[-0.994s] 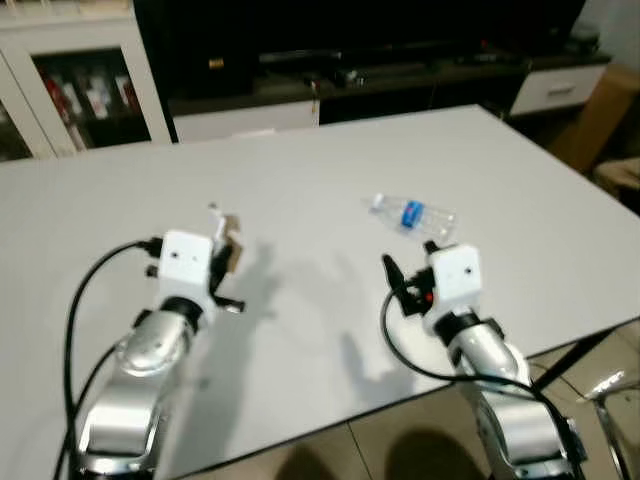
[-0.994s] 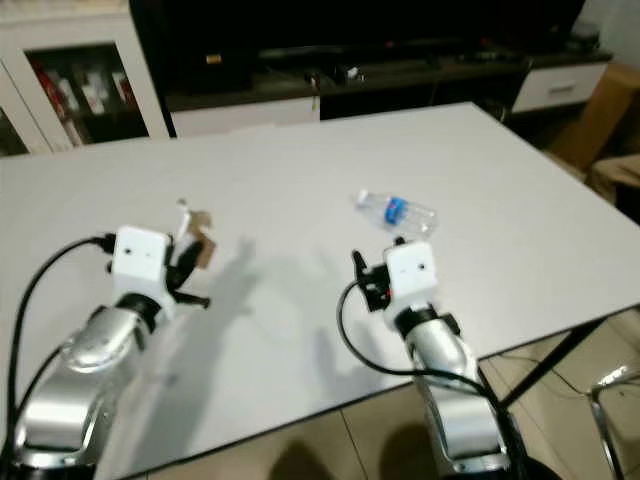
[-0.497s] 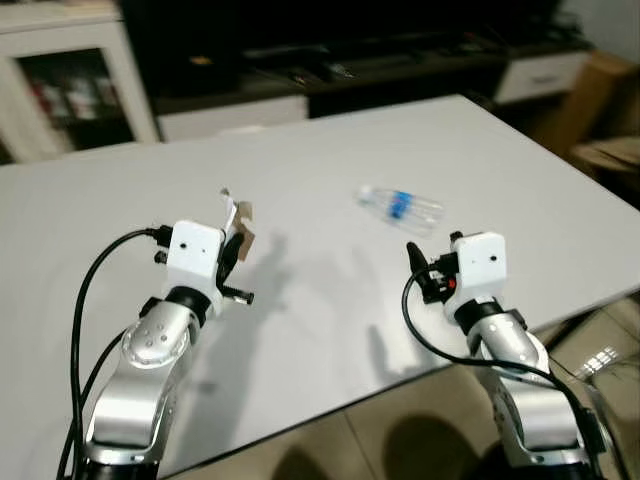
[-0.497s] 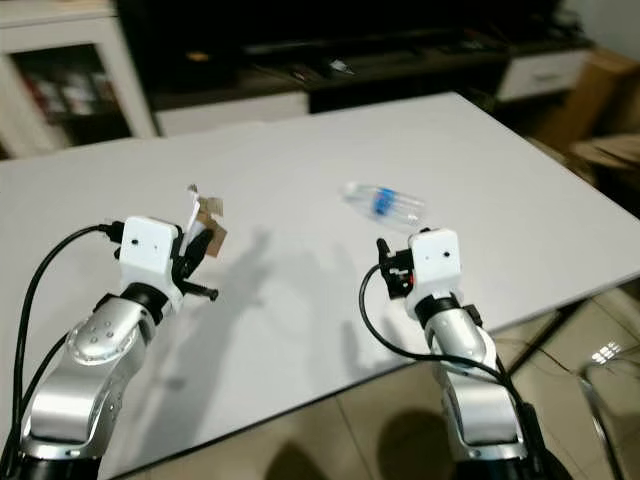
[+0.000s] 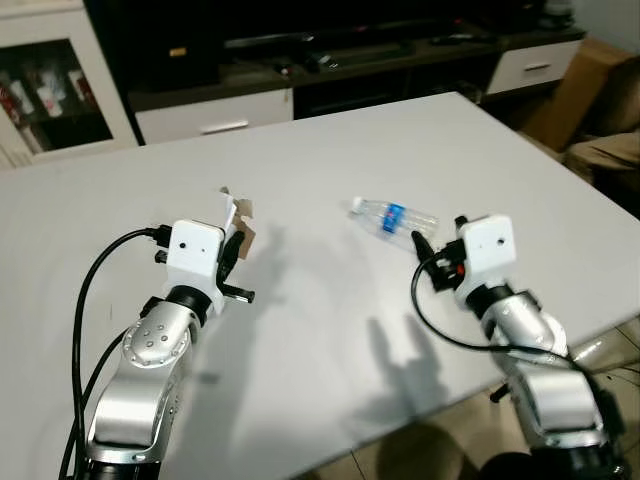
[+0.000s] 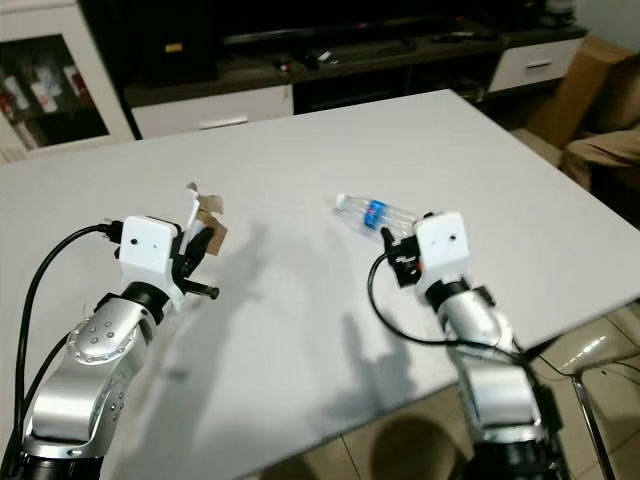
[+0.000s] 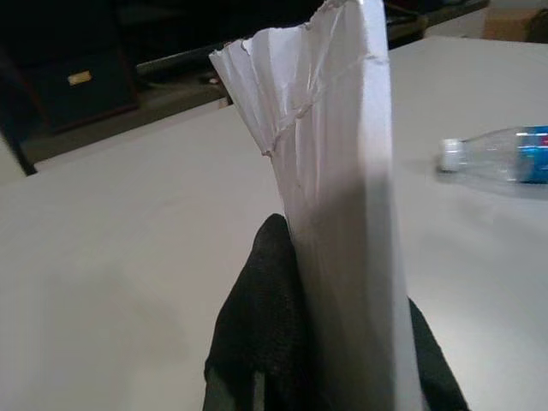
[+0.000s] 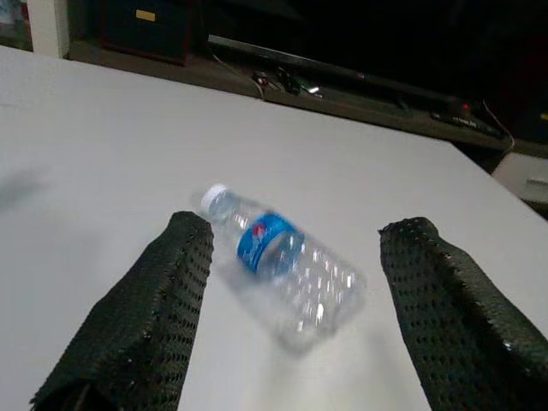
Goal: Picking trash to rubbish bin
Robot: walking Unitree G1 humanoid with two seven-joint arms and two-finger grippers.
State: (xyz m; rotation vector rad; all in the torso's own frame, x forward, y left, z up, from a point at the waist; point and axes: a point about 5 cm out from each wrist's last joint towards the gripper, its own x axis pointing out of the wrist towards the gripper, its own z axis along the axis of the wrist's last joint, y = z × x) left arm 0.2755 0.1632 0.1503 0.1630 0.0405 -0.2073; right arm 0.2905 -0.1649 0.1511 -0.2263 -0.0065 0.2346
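Observation:
A clear plastic bottle (image 5: pixel 393 216) with a blue label lies on its side on the white table (image 5: pixel 330 150). My right gripper (image 5: pixel 422 247) hovers open just short of it, and the bottle (image 8: pixel 285 266) lies ahead of the gap between the two fingers (image 8: pixel 141 317). My left gripper (image 5: pixel 233 237) is held above the table's left part, shut on a folded piece of white and brown cardboard (image 5: pixel 238 219). The cardboard (image 7: pixel 342 231) stands upright between the black fingers (image 7: pixel 261 334), with the bottle (image 7: pixel 497 158) off to one side.
A dark TV unit (image 5: pixel 330 55) with white drawers runs behind the table. A white glass-door cabinet (image 5: pixel 50 90) stands at the back left. A cardboard box (image 5: pixel 580 85) sits at the far right. The table's near edge crosses close to my right arm, with tiled floor (image 6: pixel 600 350) below.
The camera has shifted. My right gripper has moved forward, closer to the bottle, which now lies just ahead of its fingers. My left gripper still holds the cardboard in about the same place.

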